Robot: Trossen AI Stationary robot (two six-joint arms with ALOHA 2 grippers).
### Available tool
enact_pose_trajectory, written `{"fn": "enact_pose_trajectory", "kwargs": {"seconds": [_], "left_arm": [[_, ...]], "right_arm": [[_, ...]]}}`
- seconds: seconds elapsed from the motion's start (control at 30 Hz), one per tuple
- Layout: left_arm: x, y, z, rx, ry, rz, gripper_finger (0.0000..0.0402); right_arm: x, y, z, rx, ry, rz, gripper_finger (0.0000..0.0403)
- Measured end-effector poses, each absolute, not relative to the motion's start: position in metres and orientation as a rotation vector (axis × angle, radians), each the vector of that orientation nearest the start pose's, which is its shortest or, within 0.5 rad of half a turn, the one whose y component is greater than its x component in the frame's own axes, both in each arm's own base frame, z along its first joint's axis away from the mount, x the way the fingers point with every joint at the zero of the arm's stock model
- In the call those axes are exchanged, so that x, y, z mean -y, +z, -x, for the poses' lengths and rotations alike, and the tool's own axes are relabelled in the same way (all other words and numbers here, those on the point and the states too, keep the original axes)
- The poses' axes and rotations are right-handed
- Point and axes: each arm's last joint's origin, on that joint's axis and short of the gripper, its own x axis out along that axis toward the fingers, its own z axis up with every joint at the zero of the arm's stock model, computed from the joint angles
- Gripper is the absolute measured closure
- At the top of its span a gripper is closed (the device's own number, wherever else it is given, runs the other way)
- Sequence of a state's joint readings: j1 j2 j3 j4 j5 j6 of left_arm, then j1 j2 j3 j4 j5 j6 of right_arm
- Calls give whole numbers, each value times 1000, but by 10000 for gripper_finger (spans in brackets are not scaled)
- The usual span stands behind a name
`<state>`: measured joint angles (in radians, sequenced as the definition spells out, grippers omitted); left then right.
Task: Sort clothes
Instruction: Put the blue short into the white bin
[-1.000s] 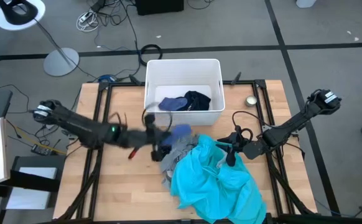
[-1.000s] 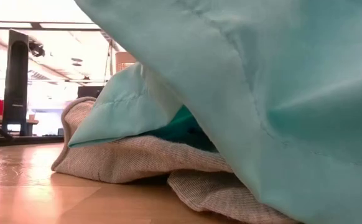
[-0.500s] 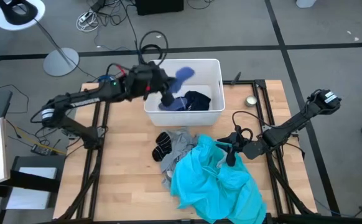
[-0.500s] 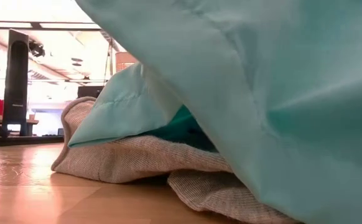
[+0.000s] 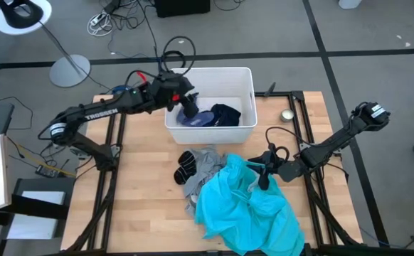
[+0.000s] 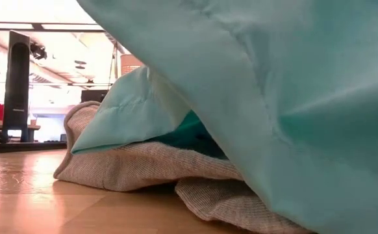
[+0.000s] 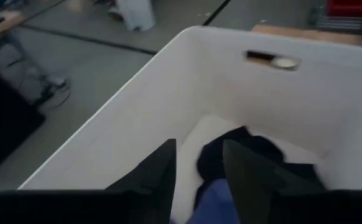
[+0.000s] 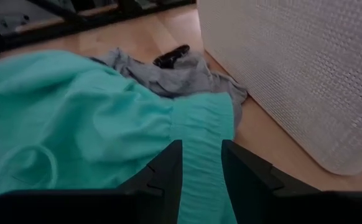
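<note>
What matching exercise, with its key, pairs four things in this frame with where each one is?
1. blue sock
2. black socks
3. turquoise garment
4. left gripper

A. lying on the bare wood beside the grey shirt
B. spread over the table's near side
C. inside the white bin
D. over the bin's left part

Pairs: 1-C, 2-A, 3-B, 4-D

Wooden table, light butcher-block top on a dark frame. White bin stands at the far edge, centre. In front of it lies a pile: black socks, grey shirt, turquoise garment spreading toward the near edge. Small round tin sits right of the bin.
</note>
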<state>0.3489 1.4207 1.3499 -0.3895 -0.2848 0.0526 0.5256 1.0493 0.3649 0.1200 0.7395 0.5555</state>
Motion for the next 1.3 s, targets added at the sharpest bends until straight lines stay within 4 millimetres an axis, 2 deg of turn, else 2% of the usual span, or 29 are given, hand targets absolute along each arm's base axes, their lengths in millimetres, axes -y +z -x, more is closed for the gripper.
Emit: {"fn": "enact_pose_trajectory", "kwargs": {"seconds": [0.2,0.33,0.5,0.7,0.87,1.0,1.1,1.17,1.23,1.3], "left_arm": [[-71,379,-282,-490,494,-92,265],[-45,375,-264,-461,440,-60,266],[-16,346,-238,-429,394,30,266],[10,300,-213,-416,387,137,266],[23,266,-202,-443,403,232,266],[31,243,-200,-441,398,275,266],[35,231,-199,-421,391,293,266],[37,226,-198,-399,380,312,266],[38,222,-197,-383,374,326,266],[39,217,-196,-389,370,333,266]], "right_arm": [[-81,181,-178,-343,-290,-230,290],[-82,179,-179,-367,-264,-229,284],[-78,165,-184,-431,-318,-251,249],[-78,147,-199,-471,-316,-241,175],[-72,136,-216,-436,-323,-205,117],[-65,122,-231,-451,-307,-245,91],[-63,113,-245,-503,-293,-225,101],[-66,111,-256,-517,-271,-186,133],[-70,114,-267,-512,-248,-137,188],[-75,124,-278,-483,-219,-98,265]]}}
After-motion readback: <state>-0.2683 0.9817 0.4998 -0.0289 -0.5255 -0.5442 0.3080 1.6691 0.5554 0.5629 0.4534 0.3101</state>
